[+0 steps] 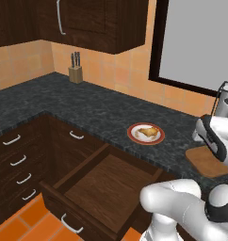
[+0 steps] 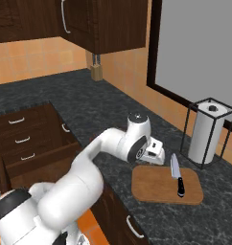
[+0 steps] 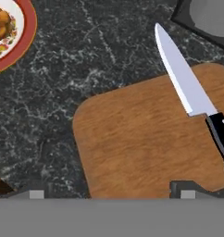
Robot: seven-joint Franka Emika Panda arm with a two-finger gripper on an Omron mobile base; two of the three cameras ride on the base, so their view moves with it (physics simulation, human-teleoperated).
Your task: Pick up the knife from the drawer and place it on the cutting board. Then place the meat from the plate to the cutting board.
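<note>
The knife (image 2: 177,175), with a black handle and a pale blade, lies flat on the cutting board (image 2: 158,187). In the hand view the knife (image 3: 190,90) rests along the right side of the cutting board (image 3: 141,143), its tip past the board's far edge. My gripper (image 3: 111,193) hovers open above the board with nothing between its fingers, and in the right base view the gripper (image 2: 156,159) hangs over the board's far-left corner. The meat (image 1: 148,132) sits on the plate (image 1: 134,137), left of the board (image 1: 205,163). The drawer (image 1: 99,186) stands open.
A paper towel roll in a black wire holder (image 2: 208,130) stands just behind the board. A knife block (image 1: 76,71) sits at the back of the counter. Stacked narrow drawers (image 1: 19,162) are to the left of the open drawer.
</note>
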